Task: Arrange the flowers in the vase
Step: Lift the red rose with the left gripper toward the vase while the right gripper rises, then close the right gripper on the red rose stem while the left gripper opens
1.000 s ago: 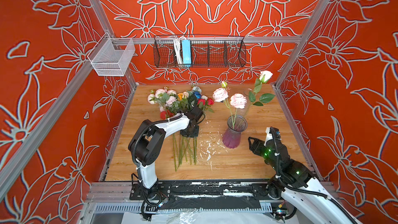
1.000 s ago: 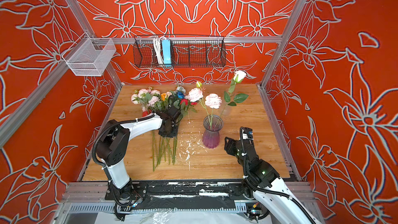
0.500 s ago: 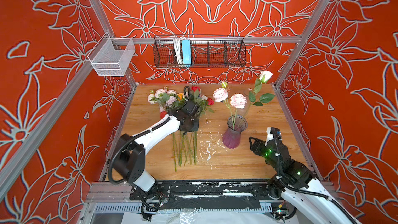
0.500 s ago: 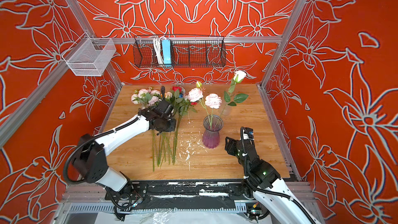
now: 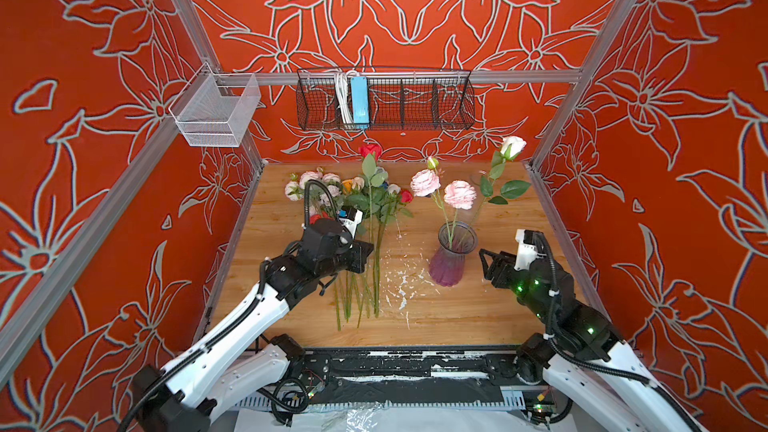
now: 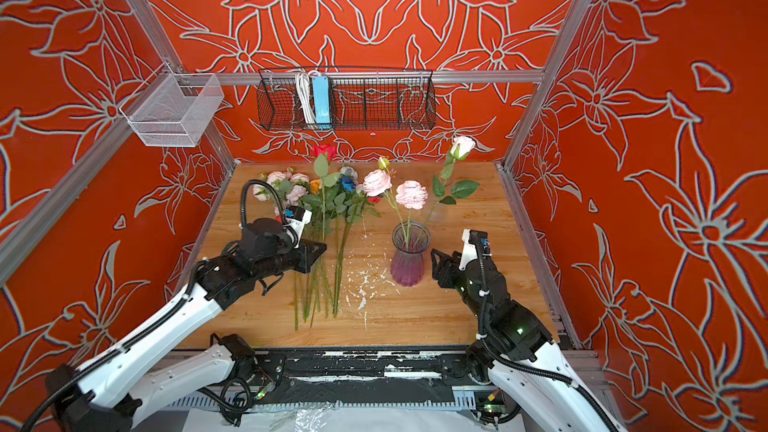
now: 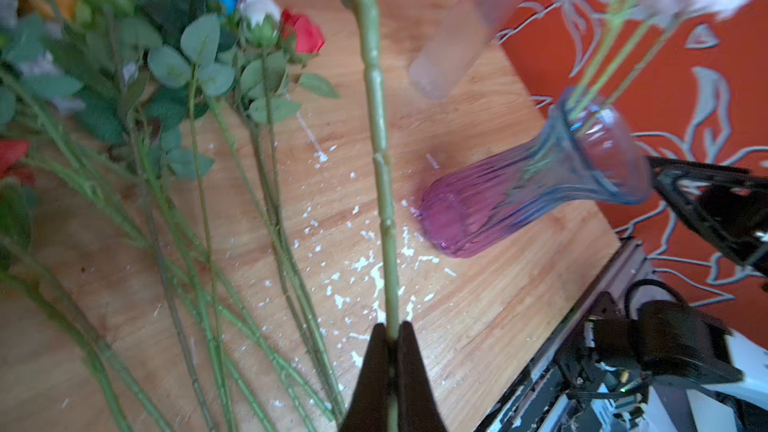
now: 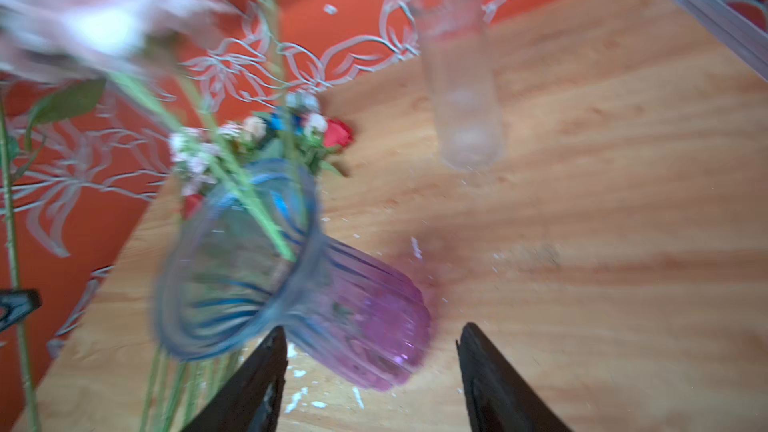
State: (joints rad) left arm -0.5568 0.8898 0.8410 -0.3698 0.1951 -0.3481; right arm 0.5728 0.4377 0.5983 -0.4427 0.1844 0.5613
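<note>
My left gripper [image 7: 390,328] is shut on the green stem [image 7: 376,118] of a red rose [image 5: 371,150] and holds it upright above the table; both top views show this gripper [image 5: 365,249] [image 6: 318,252] over the pile's stems. The other flowers [image 5: 353,201] [image 6: 320,201] [image 7: 187,76] lie in a pile at the back left. The purple and blue glass vase [image 5: 451,261] [image 6: 409,261] [image 7: 498,201] [image 8: 249,268] holds two pink blooms, a bud and a white rose. My right gripper [image 8: 372,326] [image 5: 484,259] [image 6: 436,261] hovers open to the right of the vase's rim, not touching it.
A clear glass tumbler [image 7: 453,43] [image 8: 461,89] stands behind the vase. White flecks [image 5: 399,284] dot the wooden table [image 5: 498,317]. A black wire basket [image 5: 386,97] hangs on the back rail and a white mesh basket [image 5: 216,114] on the left rail. Red walls close in both sides.
My left gripper closed on the red rose's stem and lifted it out of the pile, drawing back toward the front. The right arm has risen a little.
</note>
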